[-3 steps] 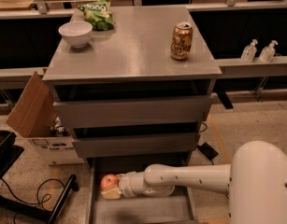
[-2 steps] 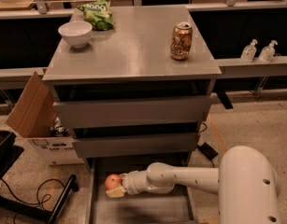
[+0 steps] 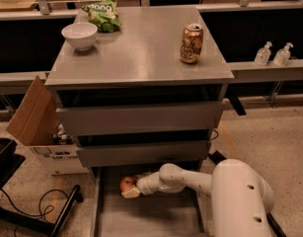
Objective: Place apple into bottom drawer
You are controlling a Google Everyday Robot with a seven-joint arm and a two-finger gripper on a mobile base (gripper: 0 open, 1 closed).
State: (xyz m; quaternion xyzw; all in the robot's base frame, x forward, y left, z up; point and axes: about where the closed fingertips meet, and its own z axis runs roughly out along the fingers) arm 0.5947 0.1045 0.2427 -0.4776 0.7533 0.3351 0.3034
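Note:
The apple [image 3: 126,183], small and red with yellowish patches, sits at the tip of my gripper [image 3: 131,187] over the back left part of the open bottom drawer [image 3: 151,216], a wide shallow grey tray pulled out under the two upper grey drawers. My white arm reaches in from the lower right, and the gripper's fingers are around the apple, just above the drawer floor.
On the cabinet top [image 3: 141,48] stand a white bowl [image 3: 79,35], a green chip bag [image 3: 102,15] and a gold drink can [image 3: 191,44]. An open cardboard box [image 3: 35,120] stands left of the cabinet. Cables lie on the floor at lower left.
The arm has carried the apple a little right and further back into the bottom drawer, closer under the middle drawer's front.

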